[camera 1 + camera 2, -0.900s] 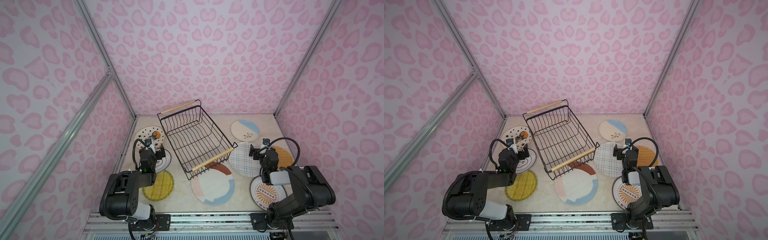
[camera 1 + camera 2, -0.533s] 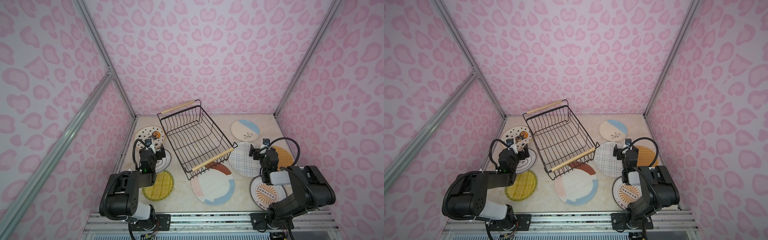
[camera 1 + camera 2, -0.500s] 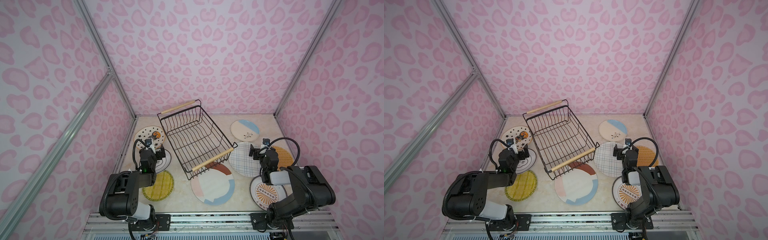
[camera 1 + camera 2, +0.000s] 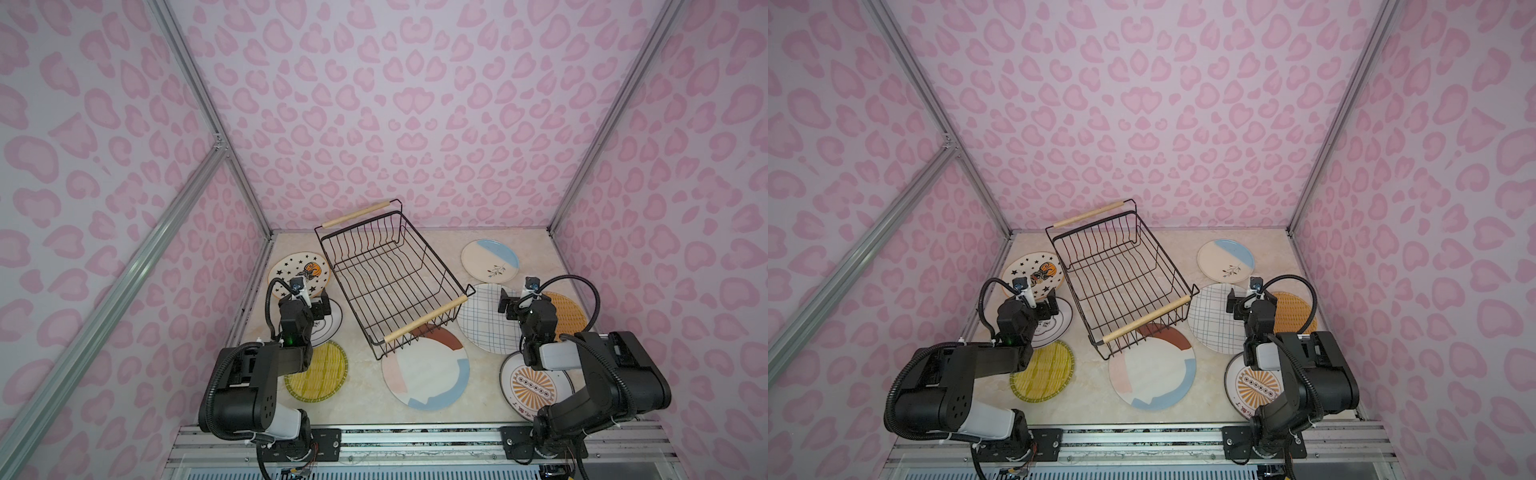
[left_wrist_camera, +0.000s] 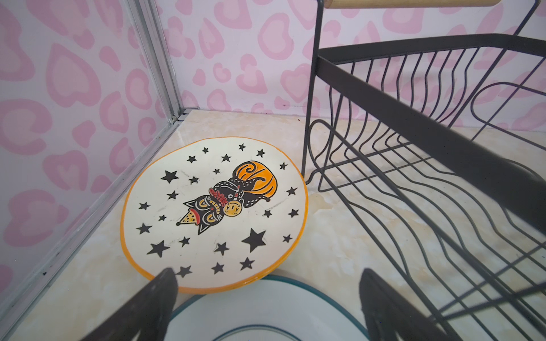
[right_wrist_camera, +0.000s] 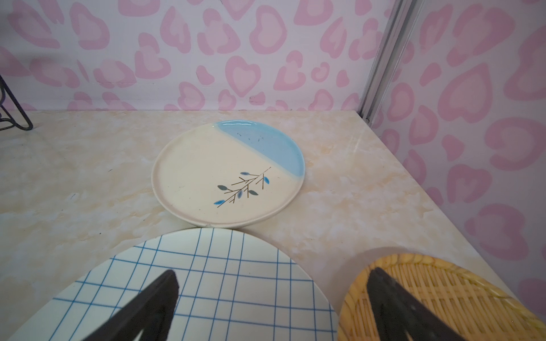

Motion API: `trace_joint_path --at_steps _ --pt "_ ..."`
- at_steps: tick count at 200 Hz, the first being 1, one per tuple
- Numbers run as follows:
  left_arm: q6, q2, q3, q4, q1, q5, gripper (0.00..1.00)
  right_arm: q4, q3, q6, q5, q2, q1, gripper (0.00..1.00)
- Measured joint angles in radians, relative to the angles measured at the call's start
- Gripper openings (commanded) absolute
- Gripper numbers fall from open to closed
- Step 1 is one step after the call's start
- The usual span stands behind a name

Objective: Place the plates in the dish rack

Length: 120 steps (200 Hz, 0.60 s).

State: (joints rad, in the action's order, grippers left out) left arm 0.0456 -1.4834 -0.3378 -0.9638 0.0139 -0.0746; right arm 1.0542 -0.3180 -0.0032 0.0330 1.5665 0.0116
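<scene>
Sitting slantwise, the black wire, wooden-handled dish rack (image 4: 386, 286) has the round plates (image 4: 428, 374) lying flat around it on the marbled tabletop (image 4: 365, 403), a woven-looking yellow plate (image 4: 322, 374) among glossy ones. The left gripper (image 5: 267, 276) and right gripper (image 6: 271, 274) hover with jaws spread.

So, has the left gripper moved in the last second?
No. The left gripper sits at the same spot over the black-rimmed plate, with the same gap to the dish rack.
</scene>
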Motion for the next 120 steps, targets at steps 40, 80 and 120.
trace_joint_path --at_steps 40,80,120 --pt "0.0 0.0 0.0 0.0 0.0 0.0 0.97 0.0 0.002 -0.007 0.016 0.0 0.014 1.0" --pt "0.0 0.0 0.0 0.0 0.0 0.0 0.98 0.001 0.002 -0.007 0.022 0.0 0.013 1.0" --pt "0.0 0.0 0.001 0.0 0.0 0.0 0.98 -0.005 -0.005 0.004 0.01 0.0 -0.009 1.0"
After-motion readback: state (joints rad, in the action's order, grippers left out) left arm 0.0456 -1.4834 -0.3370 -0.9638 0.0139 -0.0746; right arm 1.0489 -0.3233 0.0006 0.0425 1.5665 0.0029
